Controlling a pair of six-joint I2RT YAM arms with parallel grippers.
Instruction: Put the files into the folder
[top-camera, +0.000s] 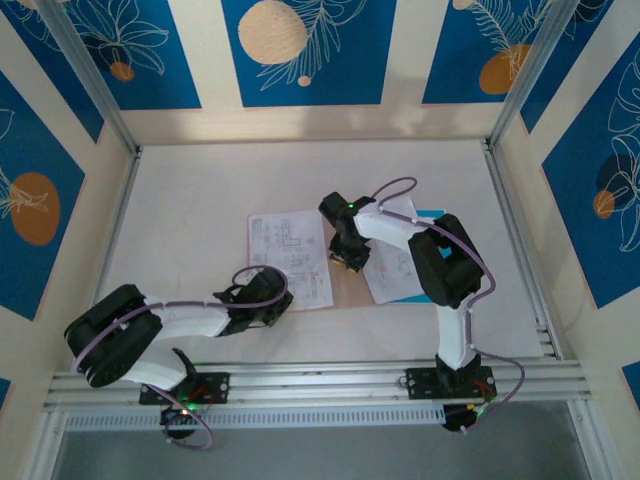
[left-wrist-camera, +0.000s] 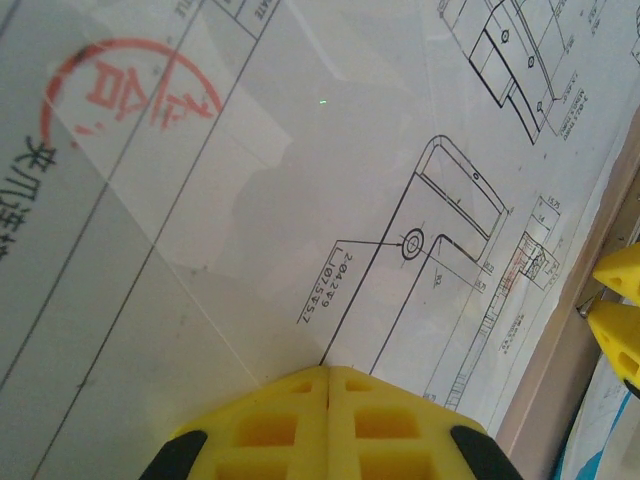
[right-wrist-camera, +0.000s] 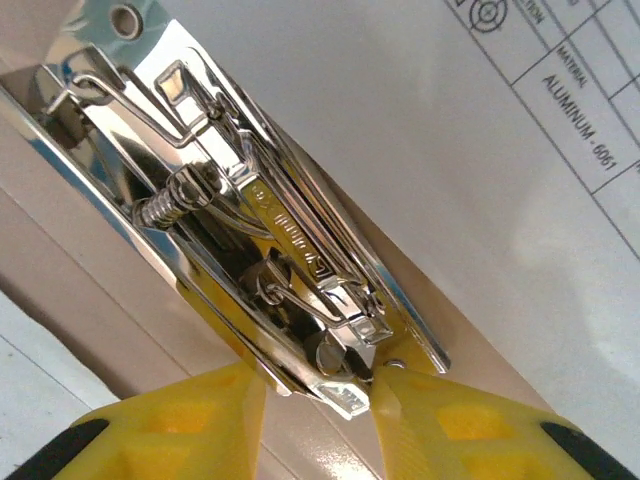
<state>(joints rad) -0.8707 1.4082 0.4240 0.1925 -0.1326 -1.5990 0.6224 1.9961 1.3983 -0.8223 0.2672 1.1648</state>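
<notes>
Kraft-brown folder (top-camera: 347, 288) lies mid-table, and we see white printed files (top-camera: 290, 255) spread over it on either side of its chrome clip (right-wrist-camera: 270, 230). Our right gripper (right-wrist-camera: 320, 385) is part open around the end of that clip. Our left gripper (left-wrist-camera: 328, 372), jaws together, rests on the left-hand files.

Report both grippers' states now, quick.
Left gripper: jaws closed, holding nothing, tips over a printed sheet.
Right gripper: jaws part open at the metal clip.
</notes>
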